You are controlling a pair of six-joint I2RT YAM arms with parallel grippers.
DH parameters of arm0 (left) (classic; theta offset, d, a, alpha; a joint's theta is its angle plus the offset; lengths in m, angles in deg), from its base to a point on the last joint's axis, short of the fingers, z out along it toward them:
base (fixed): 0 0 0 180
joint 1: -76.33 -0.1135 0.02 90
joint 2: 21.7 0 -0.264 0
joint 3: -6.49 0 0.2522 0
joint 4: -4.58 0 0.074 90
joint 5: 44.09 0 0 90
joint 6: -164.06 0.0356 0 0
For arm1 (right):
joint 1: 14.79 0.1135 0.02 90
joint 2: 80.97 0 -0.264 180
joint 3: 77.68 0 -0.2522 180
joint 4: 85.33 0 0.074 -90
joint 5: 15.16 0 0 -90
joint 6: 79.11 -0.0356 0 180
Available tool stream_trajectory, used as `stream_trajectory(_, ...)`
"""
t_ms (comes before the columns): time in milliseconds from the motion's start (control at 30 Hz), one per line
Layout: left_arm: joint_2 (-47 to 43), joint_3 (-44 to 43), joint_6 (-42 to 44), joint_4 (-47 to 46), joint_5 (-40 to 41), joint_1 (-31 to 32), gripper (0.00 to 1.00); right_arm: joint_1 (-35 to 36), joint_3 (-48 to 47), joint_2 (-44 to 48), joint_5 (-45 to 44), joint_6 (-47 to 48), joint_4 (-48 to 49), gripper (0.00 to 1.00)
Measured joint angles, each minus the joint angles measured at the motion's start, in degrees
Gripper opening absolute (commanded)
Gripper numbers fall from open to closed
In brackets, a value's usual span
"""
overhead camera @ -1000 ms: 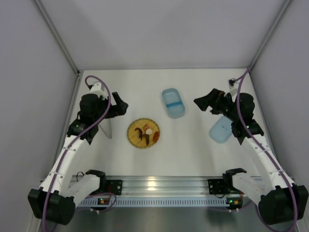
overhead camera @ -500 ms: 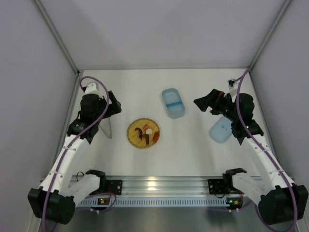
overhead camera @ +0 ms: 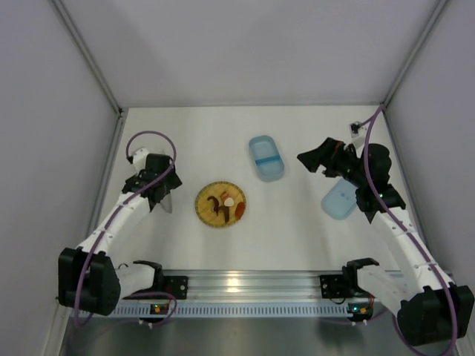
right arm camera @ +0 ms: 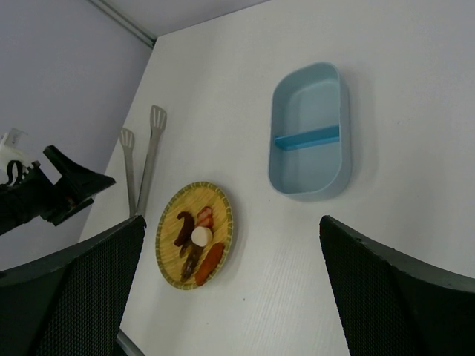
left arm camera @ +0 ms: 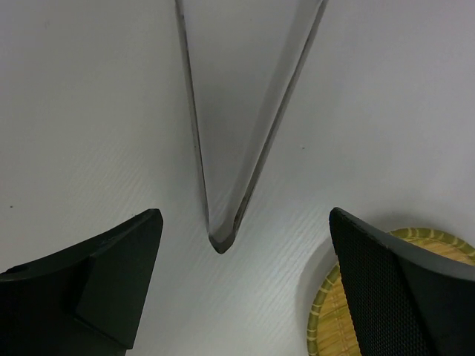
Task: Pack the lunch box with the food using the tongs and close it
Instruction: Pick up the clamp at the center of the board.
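Note:
The pale V-shaped tongs [left arm camera: 220,237] lie flat on the table left of the yellow plate [overhead camera: 221,205]. My left gripper [left arm camera: 243,216] hovers open over their joined end, one finger on each side, touching nothing. The food [right arm camera: 197,239], brown, red, white and orange pieces, sits on the plate [right arm camera: 169,222]. The light-blue lunch box [overhead camera: 266,158] stands open and empty behind the plate, its divider showing in the right wrist view [right arm camera: 309,137]. Its lid [overhead camera: 339,200] lies at the right, partly under my right arm. My right gripper [overhead camera: 312,159] hangs open beside the box, holding nothing.
The plate's rim [left arm camera: 326,315] lies close to my left gripper's right finger. The left wall [overhead camera: 52,148] of the booth is near the tongs [overhead camera: 169,203]. A small white fitting [overhead camera: 357,129] sits at the back right corner.
My left arm has swung down and toward the front left, bringing its open gripper over the joined end of the tongs. The right arm has not moved.

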Motion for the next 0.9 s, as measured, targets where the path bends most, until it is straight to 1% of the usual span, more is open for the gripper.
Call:
stream_trajectory(167, 2.9, 4.0, -1.6, -1.1, 1.1, -0.5, 0.99, 0.0, 0.0, 0.0, 0.7, 0.0, -0.3, 0.99)
stream_trajectory(367, 6.3, 7.0, -0.8, -6.0, 0.5, -3.2, 0.99, 0.0, 0.0, 0.0, 1.1, 0.0, -0.3, 0.99)
stream_trajectory(567, 10.2, 7.9, 1.1, -12.6, -3.1, -5.1, 0.99, 0.0, 0.0, -0.5, 1.6, 0.0, -0.3, 0.99)
stream_trajectory(667, 12.7, 7.7, 2.3, -15.5, -3.7, -5.3, 0.99, 0.0, 0.0, -1.3, 1.9, 0.0, -0.3, 0.99)
stream_trajectory(900, 18.9, 5.7, 3.2, -16.7, -3.0, -6.3, 0.99, 0.0, 0.0, -1.8, 2.2, 0.0, -0.3, 0.99)
